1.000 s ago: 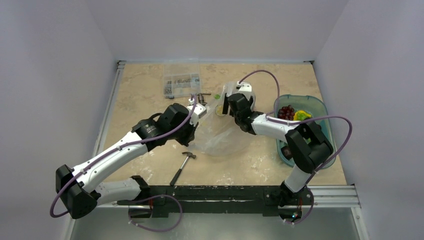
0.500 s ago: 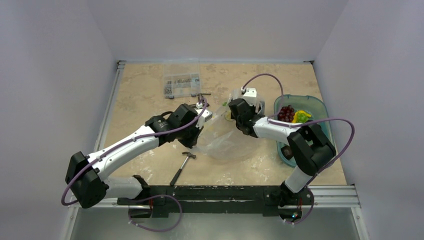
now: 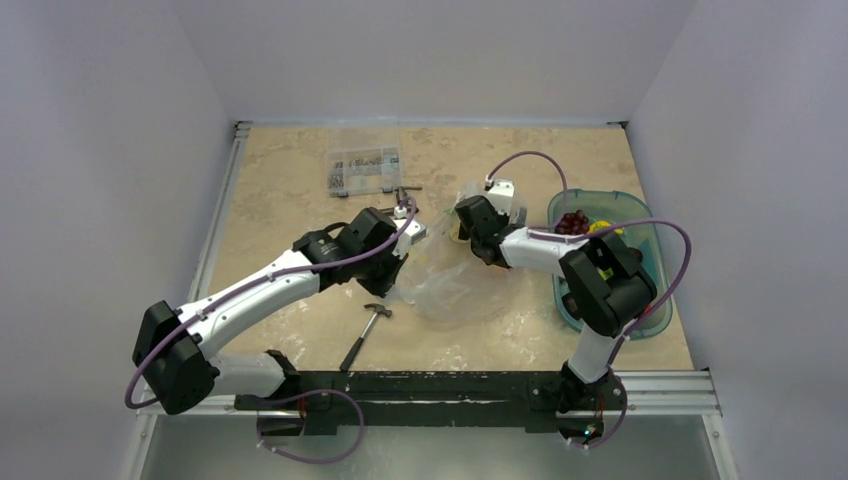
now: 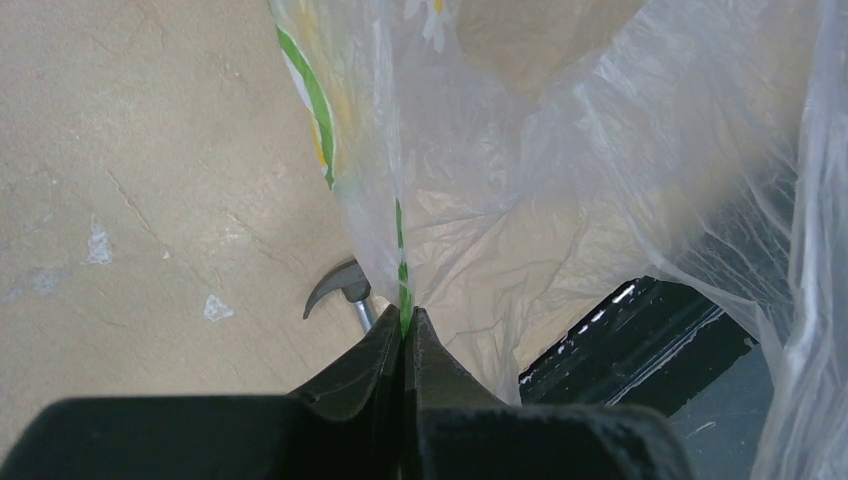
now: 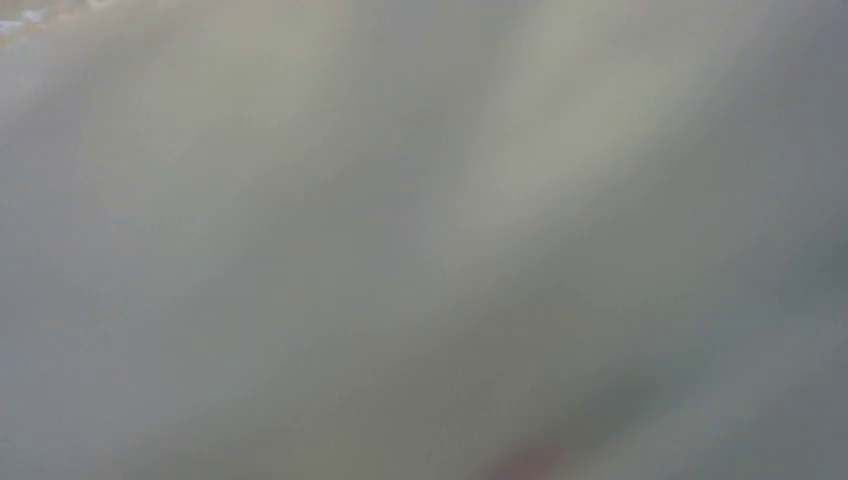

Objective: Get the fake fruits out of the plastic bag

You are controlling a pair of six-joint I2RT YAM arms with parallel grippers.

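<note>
Plastic bag (image 3: 445, 290) lengthwise near-far, mouth far

The thin, clear plastic bag (image 3: 447, 292) is crumpled on the counter (image 3: 290, 190), one edge held up. Some purple grapes (image 3: 571, 222) are seen nearby, outside it.

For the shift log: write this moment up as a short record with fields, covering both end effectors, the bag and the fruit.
left end effector: shut on a green-striped fold of the thin transparent plastic bag
right end effector: at the bag's mouth; open or shut cannot be told, its wrist view shows only blurred film
fruit outside bag: dark purple grape bunch and yellow fruit in the teal plastic bin
fruit left in bag: cannot tell
other items: metal-headed hammer; clear rigid box of small parts
</note>
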